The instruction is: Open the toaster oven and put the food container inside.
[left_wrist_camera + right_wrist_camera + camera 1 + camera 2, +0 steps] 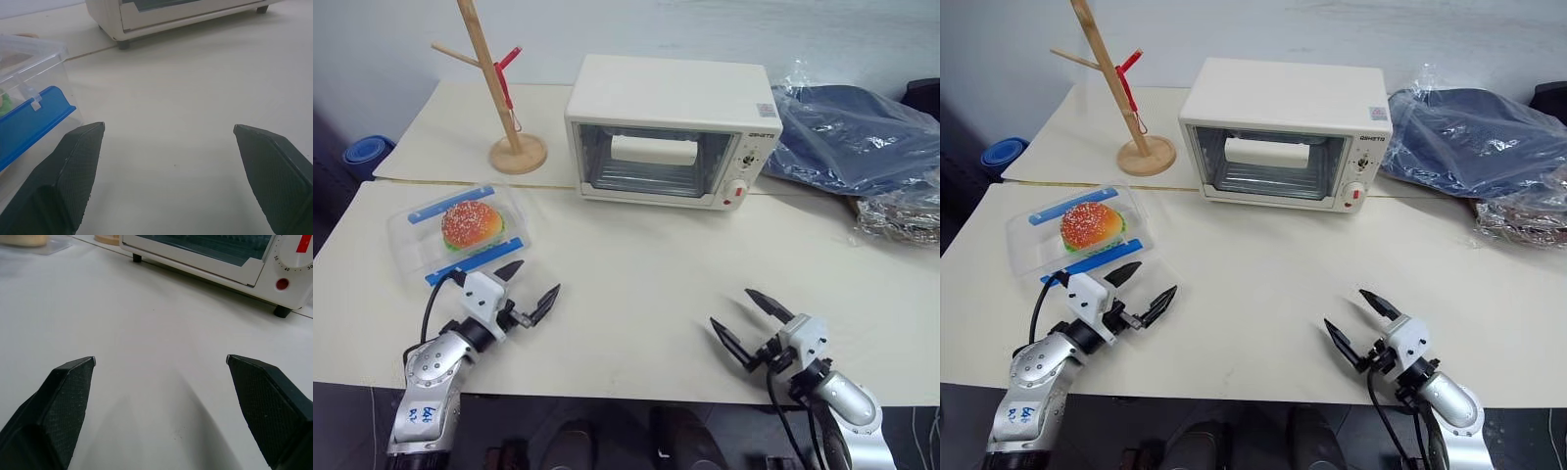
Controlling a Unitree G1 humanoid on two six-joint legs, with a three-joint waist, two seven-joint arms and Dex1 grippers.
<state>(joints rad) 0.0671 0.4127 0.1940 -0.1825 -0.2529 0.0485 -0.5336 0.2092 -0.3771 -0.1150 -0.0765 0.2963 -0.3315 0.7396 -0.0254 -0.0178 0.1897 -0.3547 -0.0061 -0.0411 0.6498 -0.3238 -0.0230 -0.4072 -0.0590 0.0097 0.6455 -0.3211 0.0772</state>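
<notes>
The cream-white toaster oven (671, 132) stands at the back middle of the table with its glass door shut. The clear food container (460, 232), with blue clip strips and a toy hamburger inside, lies on the table at the left. My left gripper (530, 288) hovers open just in front and to the right of the container, which appears beside one of its fingers (78, 166) in the left wrist view. My right gripper (746, 318) is open and empty near the table's front edge at the right, facing the oven (215, 254).
A wooden mug tree (504, 93) with a red item hanging on it stands left of the oven. Crinkled plastic bags (862, 137) holding dark cloth lie at the back right. Bare table (636, 264) lies between the grippers and the oven.
</notes>
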